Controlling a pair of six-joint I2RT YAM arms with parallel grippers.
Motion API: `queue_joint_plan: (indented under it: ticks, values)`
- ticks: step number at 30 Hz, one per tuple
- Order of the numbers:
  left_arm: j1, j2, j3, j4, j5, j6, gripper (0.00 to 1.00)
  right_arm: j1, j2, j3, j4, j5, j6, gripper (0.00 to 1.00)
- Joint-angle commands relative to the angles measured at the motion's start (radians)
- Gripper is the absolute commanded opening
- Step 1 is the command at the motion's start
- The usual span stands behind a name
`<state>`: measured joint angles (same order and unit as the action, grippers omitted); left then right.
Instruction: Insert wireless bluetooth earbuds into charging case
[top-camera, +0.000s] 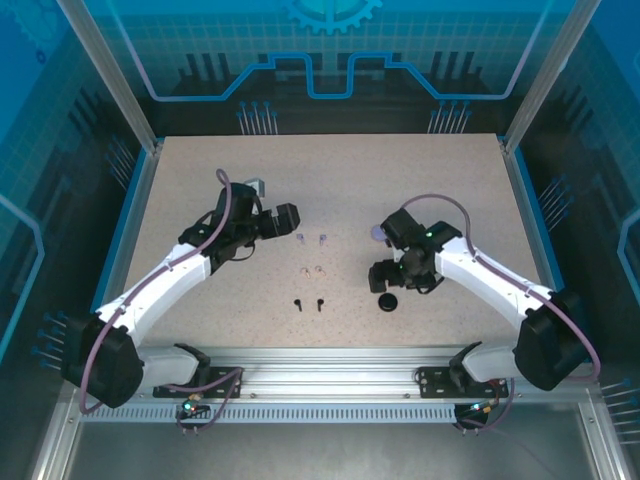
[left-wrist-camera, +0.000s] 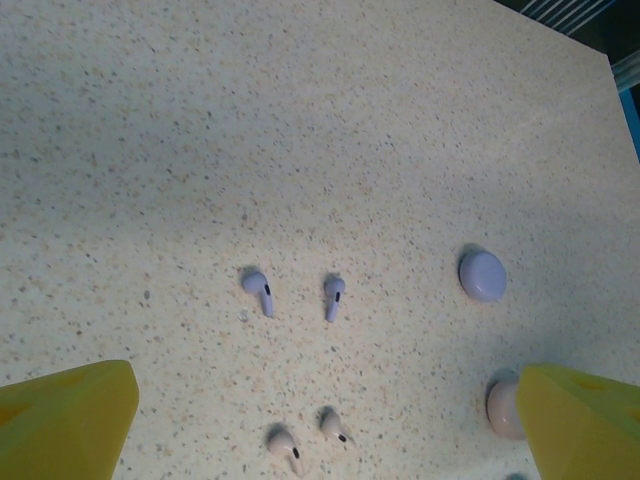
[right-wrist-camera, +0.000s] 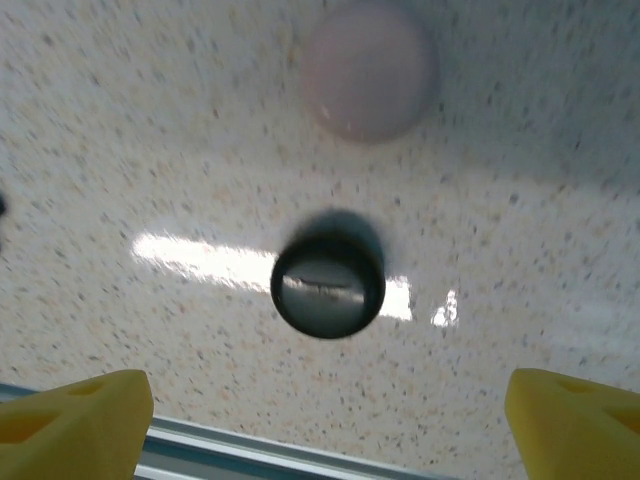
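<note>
lavender earbuds (left-wrist-camera: 258, 290): pair lying flat on the table (top-camera: 200, 180), side by side and apart. Far row of the three pairs. Long axis runs far-to-near, heads at the far end, stems toward the arms. Left one's stem slants a bit right, right one's a bit left.
pink earbuds (left-wrist-camera: 283, 442): middle row, just nearer than the lavender pair. Close together, not touching. Stems angle near-and-right.
black earbuds (top-camera: 298, 304): near row, side by side and apart. Long axis roughly far-to-near. Heads at the far end, stems toward the arms.
layout: the three pairs form a column mid-table, between the two arms.
lavender case (left-wrist-camera: 482, 275): round, to the right of the lavender pair and well apart from it.
pink case (left-wrist-camera: 503, 405): round, nearer than the lavender case. Partly hidden behind a yellow finger in the left wrist view.
black case (right-wrist-camera: 328, 280): round, dark, glossy top. Right of the black pair and nearest of the three cases, with the pink case beyond it.
left gripper (left-wrist-camera: 325, 385): above the table over the earbud column, jaws spread wide, nothing between them.
right gripper (right-wrist-camera: 330, 390): over the cases, jaws wide, holding nothing. The black case is ahead of the fingers, not touched.
rail (right-wrist-camera: 300, 445): metal strip at the near table edge, just nearer than the black case.
</note>
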<state>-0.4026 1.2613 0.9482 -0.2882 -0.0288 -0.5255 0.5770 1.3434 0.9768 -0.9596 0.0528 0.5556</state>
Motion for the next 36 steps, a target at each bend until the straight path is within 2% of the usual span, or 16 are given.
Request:
queue_joint_plan:
  ticks: [1,17,36]
  values:
    - [-0.023,0.006,0.027,-0.034,0.017,-0.019,0.99,0.024,-0.038,-0.043,0.001,0.0,0.083,0.93]
    - [-0.046,0.019,0.035,-0.053,0.015,-0.033,0.99,0.031,0.03,-0.153,0.159,-0.092,0.162,0.93]
    - [-0.05,0.05,0.064,-0.073,0.035,-0.019,0.99,0.128,0.167,-0.103,0.196,-0.09,0.216,0.93]
